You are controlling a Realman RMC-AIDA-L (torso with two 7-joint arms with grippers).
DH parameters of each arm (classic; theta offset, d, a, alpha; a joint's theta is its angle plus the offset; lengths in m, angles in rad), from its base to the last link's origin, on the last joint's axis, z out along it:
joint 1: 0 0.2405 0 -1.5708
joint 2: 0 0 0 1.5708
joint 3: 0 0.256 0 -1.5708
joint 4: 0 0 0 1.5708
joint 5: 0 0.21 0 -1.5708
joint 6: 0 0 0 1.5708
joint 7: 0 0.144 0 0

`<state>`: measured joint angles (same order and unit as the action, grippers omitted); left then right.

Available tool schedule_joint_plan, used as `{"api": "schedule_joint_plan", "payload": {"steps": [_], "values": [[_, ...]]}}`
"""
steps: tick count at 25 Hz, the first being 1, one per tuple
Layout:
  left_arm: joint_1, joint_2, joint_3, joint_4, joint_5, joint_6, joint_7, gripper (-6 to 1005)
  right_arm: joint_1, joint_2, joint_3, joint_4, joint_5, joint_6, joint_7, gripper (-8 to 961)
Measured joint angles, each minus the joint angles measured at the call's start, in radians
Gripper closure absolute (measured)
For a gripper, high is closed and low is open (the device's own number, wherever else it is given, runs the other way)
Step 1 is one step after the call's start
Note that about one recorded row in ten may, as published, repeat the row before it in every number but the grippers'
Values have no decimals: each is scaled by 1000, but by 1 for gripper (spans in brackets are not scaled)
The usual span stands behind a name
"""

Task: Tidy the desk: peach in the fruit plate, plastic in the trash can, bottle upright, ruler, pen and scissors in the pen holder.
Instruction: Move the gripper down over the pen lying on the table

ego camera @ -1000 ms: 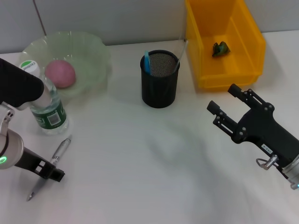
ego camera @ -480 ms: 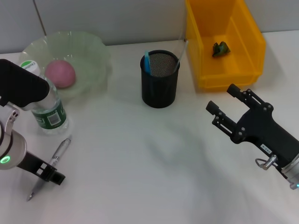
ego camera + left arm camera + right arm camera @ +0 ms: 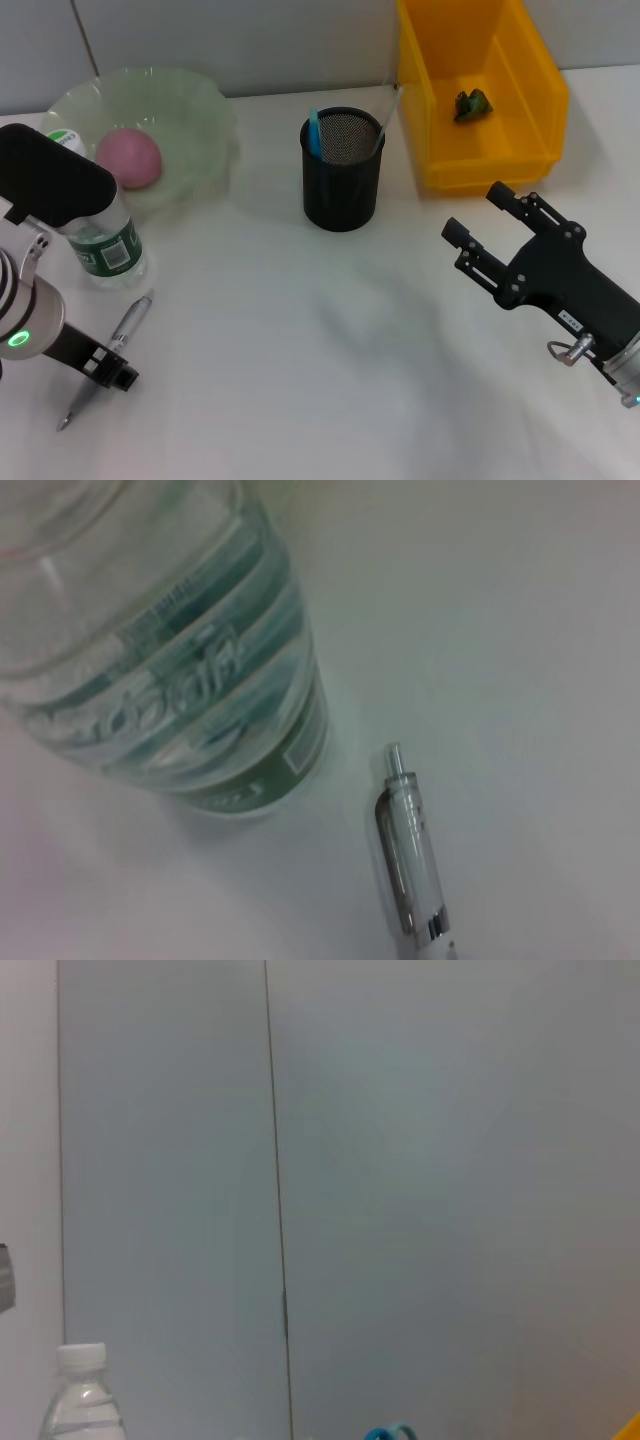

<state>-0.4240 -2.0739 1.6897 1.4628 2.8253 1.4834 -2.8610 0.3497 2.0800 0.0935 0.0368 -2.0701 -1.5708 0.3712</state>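
White desk [image 3: 330,350] ran back to a pale grey wall with one thin vertical seam. Largest on it was the yellow plastic bin [image 3: 540,100] with a crumpled green scrap [image 3: 471,103] inside, then the pale green glass plate [image 3: 190,110] holding the pink peach [image 3: 128,158], the black mesh pen holder [image 3: 342,170] and the clear water bottle [image 3: 105,240], upright. The silver click pen [image 3: 120,340] lay just beside the bottle's base.

The left gripper [image 3: 108,372] sat low beside the pen; whether its fingers were spread I could not tell. The right gripper [image 3: 495,230] hung idle near the bin, fingers apart and empty.

Pinching the pen mid-barrel, away from the bottle, would probably avoid toppling it.
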Motion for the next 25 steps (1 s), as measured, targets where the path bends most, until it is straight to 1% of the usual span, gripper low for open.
{"api": "schedule_joint_plan", "payload": {"steps": [1,6,25], "values": [[-7,0,1,-3,0,0,-1,227,0,0,0,0,-1,0,0,301],[-14,0,1,-3,0,5,-2,434,0,0,0,1,-4,0,0,303],[-35,0,0,-18,-7,17,-5,438,-1,0,0,2,-5,-1,0,311]]}}
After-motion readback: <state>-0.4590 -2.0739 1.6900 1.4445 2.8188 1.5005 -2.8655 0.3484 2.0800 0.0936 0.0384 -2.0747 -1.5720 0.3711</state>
